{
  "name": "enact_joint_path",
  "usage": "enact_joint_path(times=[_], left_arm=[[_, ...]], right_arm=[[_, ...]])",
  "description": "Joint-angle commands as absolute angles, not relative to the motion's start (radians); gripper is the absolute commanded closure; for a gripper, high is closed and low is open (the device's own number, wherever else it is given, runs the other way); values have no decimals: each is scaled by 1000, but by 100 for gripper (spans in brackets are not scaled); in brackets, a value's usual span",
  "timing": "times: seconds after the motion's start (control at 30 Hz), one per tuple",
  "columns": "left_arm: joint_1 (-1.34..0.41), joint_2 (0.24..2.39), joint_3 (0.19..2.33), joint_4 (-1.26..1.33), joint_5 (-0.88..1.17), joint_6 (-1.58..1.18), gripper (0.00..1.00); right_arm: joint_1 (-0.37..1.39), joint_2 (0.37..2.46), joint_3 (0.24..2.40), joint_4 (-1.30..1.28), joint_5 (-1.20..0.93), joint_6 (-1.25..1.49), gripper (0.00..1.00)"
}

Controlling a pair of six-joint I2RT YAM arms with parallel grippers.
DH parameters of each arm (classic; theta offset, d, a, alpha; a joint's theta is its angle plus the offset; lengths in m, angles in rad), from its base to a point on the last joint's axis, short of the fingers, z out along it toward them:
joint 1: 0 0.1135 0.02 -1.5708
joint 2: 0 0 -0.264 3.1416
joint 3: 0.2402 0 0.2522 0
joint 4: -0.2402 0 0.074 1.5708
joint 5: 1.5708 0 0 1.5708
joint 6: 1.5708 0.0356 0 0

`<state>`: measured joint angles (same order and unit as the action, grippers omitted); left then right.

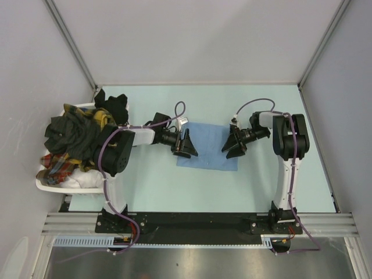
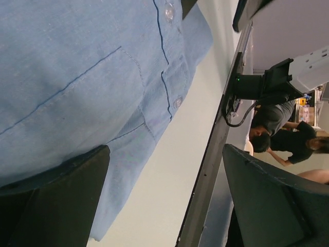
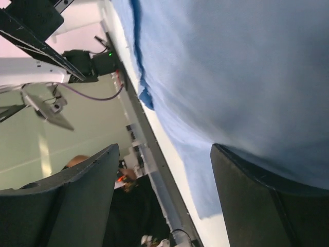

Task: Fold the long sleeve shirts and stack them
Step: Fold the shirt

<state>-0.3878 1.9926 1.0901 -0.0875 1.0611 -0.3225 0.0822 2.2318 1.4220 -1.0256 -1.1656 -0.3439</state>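
Now the folded light blue cloth shirt with buttons lies flat on the pale green table, between the two arms. The left gripper stands over the shirt's left edge with its black fingers spread wide — nothing is held between them. The right gripper is at the right edge, also opened wide and holding nothing. Whether any fingertip touches the cloth, I cannot tell. The other shirts — dark green-black and plaid — are piled in the white slatted plastic basket at the far left.
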Motion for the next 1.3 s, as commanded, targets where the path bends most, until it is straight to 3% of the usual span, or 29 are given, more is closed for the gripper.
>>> enact_joint_path(times=[0.0, 0.2, 0.37, 0.53, 0.67, 0.83, 1.07, 1.27], left_arm=[[-370, 1953, 1098, -133, 1015, -227, 0], [-400, 1752, 1103, -141, 1031, -187, 1], [-469, 1856, 1204, -31, 1045, -312, 1], [-445, 2043, 1305, 69, 1017, -426, 1], [-368, 2157, 1339, 29, 950, -476, 1], [-339, 2126, 1281, -86, 943, -341, 1], [-389, 1979, 1322, -107, 1040, -268, 1], [-449, 2068, 1469, -57, 1042, -330, 0]], right_arm=[[66, 2211, 1460, -1041, -1055, -377, 22], [71, 2031, 1480, -1119, -1193, -373, 20], [164, 2008, 1453, -728, -1270, -65, 19], [187, 2150, 1517, -577, -1200, 64, 21], [125, 2295, 1587, -597, -1120, 66, 23], [83, 2367, 1666, -660, -1020, 6, 25], [77, 2231, 1691, -770, -1141, -77, 25], [107, 2183, 1631, -696, -1194, -5, 26]])
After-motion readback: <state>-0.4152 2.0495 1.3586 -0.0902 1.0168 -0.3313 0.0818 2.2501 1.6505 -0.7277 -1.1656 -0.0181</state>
